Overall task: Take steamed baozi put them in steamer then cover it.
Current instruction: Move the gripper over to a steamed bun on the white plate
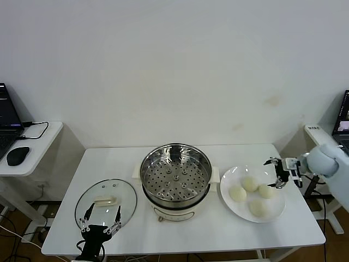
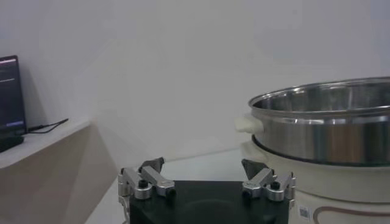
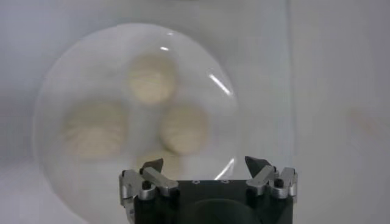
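Four cream-white baozi (image 1: 250, 183) lie on a flat white plate (image 1: 276, 209) at the table's right. The steel steamer (image 1: 175, 174) with its perforated floor sits empty on a cream pot (image 1: 173, 210) at the table's middle. My right gripper (image 1: 278, 173) is open and empty, just above the plate's far right part, next to a baozi (image 1: 266, 191). The right wrist view shows the baozi (image 3: 183, 128) on the plate (image 3: 73, 73) beyond the open gripper (image 3: 205, 165). My left gripper (image 1: 100, 222) is open and empty over the near edge of the glass lid (image 1: 106, 202). The left wrist view shows this gripper (image 2: 204, 167) facing the wall, with the steamer (image 2: 329, 119) off to the right.
A side table with a laptop and a black mouse (image 1: 17, 155) stands to the left. Another stand with a laptop (image 1: 342, 117) is at the right, behind my right arm. A white wall runs behind the table.
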